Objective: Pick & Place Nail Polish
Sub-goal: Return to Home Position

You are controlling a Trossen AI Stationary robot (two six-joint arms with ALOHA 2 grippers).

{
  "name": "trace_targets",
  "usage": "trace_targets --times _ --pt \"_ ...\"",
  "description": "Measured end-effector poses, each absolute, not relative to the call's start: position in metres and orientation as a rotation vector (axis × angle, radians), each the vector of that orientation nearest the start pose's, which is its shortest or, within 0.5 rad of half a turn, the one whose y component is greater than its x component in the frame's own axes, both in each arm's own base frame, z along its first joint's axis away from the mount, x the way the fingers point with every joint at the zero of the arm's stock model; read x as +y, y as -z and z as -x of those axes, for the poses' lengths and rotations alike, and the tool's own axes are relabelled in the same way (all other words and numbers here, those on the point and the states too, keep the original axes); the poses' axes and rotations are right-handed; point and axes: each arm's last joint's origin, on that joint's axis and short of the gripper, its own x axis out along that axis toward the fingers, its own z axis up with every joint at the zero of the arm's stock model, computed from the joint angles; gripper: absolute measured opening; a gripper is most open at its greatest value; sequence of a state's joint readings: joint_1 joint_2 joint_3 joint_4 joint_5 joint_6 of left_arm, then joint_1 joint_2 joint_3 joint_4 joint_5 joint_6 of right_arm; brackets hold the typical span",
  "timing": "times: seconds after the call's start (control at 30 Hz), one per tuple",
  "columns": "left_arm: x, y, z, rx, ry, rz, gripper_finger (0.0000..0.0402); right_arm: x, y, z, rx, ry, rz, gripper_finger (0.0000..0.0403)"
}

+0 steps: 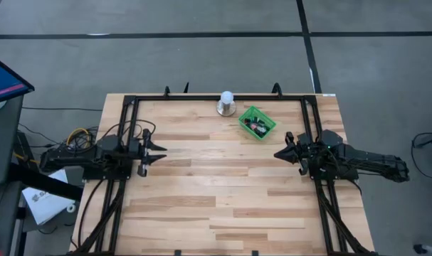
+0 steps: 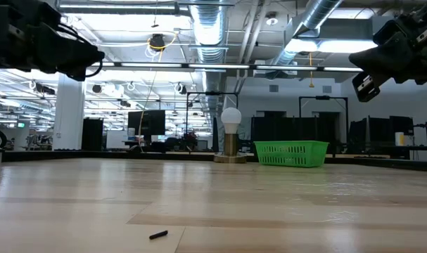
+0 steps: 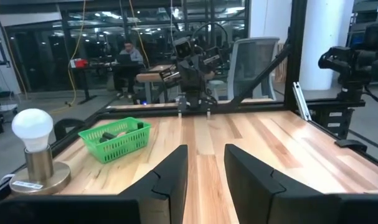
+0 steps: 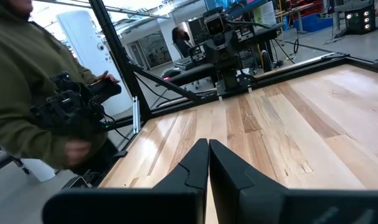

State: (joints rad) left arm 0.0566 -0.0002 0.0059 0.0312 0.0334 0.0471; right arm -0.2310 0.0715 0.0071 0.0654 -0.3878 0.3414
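Several small nail polish bottles (image 1: 257, 126) lie in a green basket (image 1: 258, 122) that stands on its base at the table's far middle, also in the low view (image 2: 292, 153) and the left wrist view (image 3: 116, 138). My left gripper (image 1: 161, 153) hovers level above the table's left side. It is open, with nothing between its fingers (image 3: 204, 174). My right gripper (image 1: 278, 153) hovers level above the right side and is shut (image 4: 208, 162), holding nothing. Both stand well away from the basket.
A white-domed object on a metal base (image 1: 226, 103) stands just left of the basket. A small dark stick-like thing (image 2: 158, 235) lies on the wood near the front. A black frame (image 1: 134, 99) borders the table. A person (image 4: 27, 81) stands beyond the table's edge.
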Motion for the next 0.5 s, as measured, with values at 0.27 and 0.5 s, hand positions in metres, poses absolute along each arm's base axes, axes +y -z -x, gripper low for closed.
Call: trace_targets --times 0.27,0.5 --pt "0.0046 -0.1688 -0.0981 -0.037 -0.024 -0.049 0.0101 -0.0122 -0.1665 -0.0994 0.026 -0.155 -0.34 0.0004" --pt "0.0047 -0.1692 -0.0981 -0.04 -0.025 -0.049 0.0101 -0.0121 -0.1666 -0.0994 0.026 -0.155 -0.34 0.0006"
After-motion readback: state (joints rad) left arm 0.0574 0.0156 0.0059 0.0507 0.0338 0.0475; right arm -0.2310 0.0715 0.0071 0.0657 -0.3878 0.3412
